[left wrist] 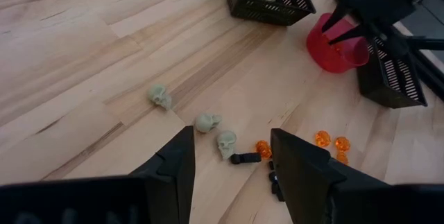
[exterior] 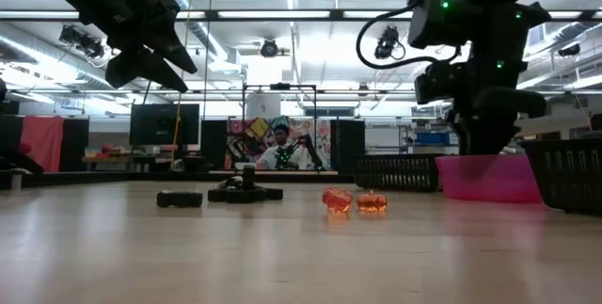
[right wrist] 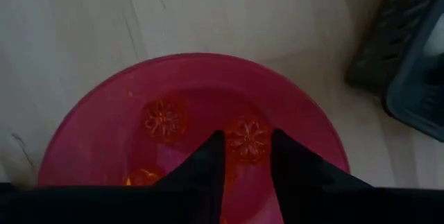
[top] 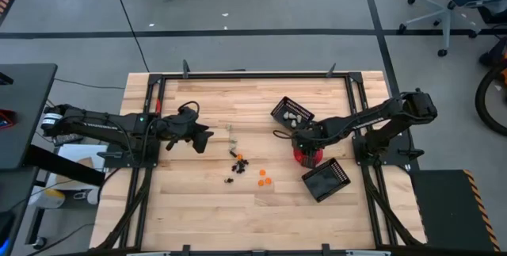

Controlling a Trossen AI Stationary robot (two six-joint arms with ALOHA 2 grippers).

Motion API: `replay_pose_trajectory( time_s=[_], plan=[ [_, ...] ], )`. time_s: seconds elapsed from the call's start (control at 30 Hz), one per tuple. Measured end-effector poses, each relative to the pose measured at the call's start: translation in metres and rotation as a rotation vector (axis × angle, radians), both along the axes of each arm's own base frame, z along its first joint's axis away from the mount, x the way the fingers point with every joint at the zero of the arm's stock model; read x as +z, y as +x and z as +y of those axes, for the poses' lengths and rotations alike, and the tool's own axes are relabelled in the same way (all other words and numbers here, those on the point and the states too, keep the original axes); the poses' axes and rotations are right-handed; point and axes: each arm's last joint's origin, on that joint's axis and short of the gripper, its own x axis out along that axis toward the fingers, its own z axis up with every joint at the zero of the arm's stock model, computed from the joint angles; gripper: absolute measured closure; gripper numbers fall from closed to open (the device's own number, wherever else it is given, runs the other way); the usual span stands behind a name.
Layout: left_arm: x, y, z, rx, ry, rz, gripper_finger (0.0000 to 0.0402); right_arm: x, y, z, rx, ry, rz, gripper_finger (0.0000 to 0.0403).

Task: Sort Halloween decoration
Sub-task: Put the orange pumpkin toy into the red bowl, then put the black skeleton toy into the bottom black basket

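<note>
Halloween decoration (top: 238,161) lies scattered mid-frame on the worktop (top: 198,208) while the right gripper (right wrist: 246,148), narrowly parted over an orange pumpkin (right wrist: 248,137) in the pink bowl (right wrist: 90,134), seems mid-drop; left gripper (left wrist: 232,165), open, must next descend onto a skull (left wrist: 227,143).

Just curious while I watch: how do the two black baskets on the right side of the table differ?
The basket farther from the table's front edge holds a few pale little skulls; the nearer basket looks empty. The farther one lies just behind the pink bowl, where the right hand hangs; the nearer one sits close beside it. Both are black, slatted, rectangular and turned at an angle.
</note>
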Motion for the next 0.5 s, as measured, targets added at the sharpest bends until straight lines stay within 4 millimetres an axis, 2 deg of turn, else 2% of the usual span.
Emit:
replay_pose_trajectory(
  time_s=[0.27,0.4,0.5],
  plan=[
    [0.0,0.0,0.0,-0.002,0.004,0.002,0.0239,0.0,0.0,0.0,0.001,0.056,0.001,0.0247],
    [0.0,0.0,0.0,0.012,-0.016,-0.011,0.0239,0.001,0.0,0.001,-0.006,0.096,0.004,0.0239],
    [0.002,0.001,0.0,0.015,-0.022,-0.031,0.0239,0.01,0.003,0.002,-0.002,0.121,0.022,0.024]
  ],
)
